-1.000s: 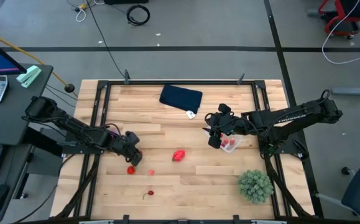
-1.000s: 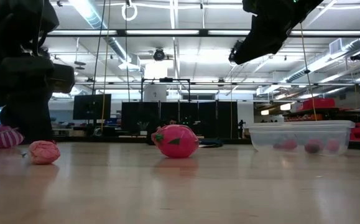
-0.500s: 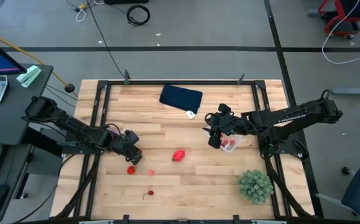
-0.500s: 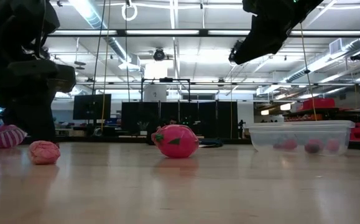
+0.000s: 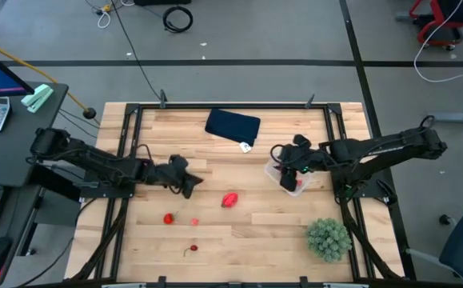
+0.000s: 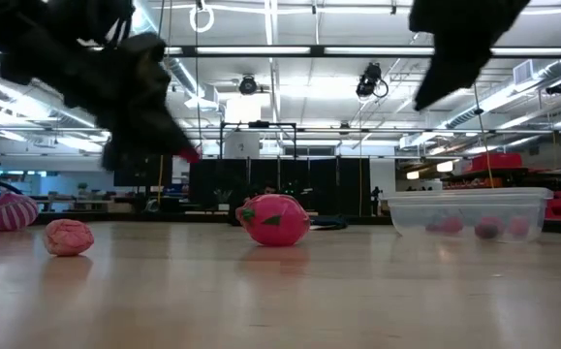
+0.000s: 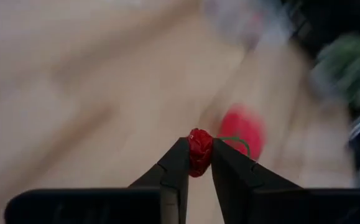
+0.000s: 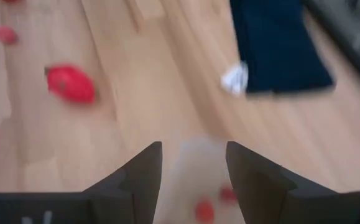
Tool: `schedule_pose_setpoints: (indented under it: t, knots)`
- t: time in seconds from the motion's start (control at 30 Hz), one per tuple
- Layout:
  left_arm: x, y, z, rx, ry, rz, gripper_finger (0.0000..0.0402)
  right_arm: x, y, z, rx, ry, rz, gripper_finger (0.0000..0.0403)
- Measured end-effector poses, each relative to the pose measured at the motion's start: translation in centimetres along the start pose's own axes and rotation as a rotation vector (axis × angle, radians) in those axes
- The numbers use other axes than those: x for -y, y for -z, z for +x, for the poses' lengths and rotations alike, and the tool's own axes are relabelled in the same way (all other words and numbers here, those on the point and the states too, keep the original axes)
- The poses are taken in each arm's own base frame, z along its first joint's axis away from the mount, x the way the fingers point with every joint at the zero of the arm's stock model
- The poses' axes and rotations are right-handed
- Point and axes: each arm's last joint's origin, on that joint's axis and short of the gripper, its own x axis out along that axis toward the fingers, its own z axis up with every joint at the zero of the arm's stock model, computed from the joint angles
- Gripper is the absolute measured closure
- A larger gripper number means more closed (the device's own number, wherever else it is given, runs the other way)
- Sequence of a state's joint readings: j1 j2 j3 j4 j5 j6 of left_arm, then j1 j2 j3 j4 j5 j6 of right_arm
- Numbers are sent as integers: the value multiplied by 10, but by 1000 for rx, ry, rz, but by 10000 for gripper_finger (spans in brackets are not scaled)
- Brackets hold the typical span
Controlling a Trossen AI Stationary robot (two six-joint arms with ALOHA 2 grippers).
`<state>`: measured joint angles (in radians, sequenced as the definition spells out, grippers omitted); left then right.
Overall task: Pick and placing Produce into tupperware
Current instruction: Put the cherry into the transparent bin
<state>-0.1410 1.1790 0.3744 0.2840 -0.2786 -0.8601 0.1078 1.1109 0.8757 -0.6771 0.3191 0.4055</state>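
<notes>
One small red produce piece (image 7: 199, 151) is pinched between my left fingers (image 7: 195, 163), left of centre. My right fingers (image 8: 192, 163) gape empty over the tupperware (image 5: 293, 181), centre-right. So thin a pinch may slip while carrying.

A tiny, knobbly red toy fruit (image 7: 199, 151) is pinched between the fingertips of the left tool (image 5: 189, 184), lifted clear of the wooden worktop (image 5: 239, 232). A larger round pink-red toy fruit with green marks (image 5: 229, 199) lies near the middle. Left of it rest a small red piece (image 5: 169, 218), a smaller pink one (image 5: 194, 222) and a little stemmed red one (image 5: 193, 249). The small clear plastic rectangular container (image 6: 469, 213) stands upright at the right, with several red and pink pieces (image 6: 486, 227) inside.
</notes>
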Motion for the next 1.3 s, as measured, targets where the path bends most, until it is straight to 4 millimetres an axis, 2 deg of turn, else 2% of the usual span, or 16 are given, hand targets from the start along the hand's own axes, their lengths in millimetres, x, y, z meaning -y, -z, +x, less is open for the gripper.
schedule_pose_setpoints:
  t: [0.17,0.27,0.4,0.53,0.73,0.87,1.03,1.13,1.3]
  knots:
    - [-1,-33,3,218,70,49,336,8,17,-14,-132,19,105,215]
    - [-1,-50,4,278,49,73,337,9,22,-18,-166,31,109,215]
    - [12,-78,19,316,45,151,337,7,23,-19,-170,25,100,215]
    - [39,-111,50,302,91,253,337,6,24,-19,-168,26,100,215]
    - [64,-143,118,188,67,387,334,6,25,-19,-191,29,119,215]
    - [78,-150,165,150,147,447,333,10,33,-21,-286,53,173,215]
    - [81,-145,216,67,245,460,332,13,47,-27,-403,146,211,215]
    - [77,-138,240,35,231,508,331,11,50,-29,-395,175,217,215]
    - [64,-122,268,-42,191,548,321,6,51,-31,-345,194,184,215]
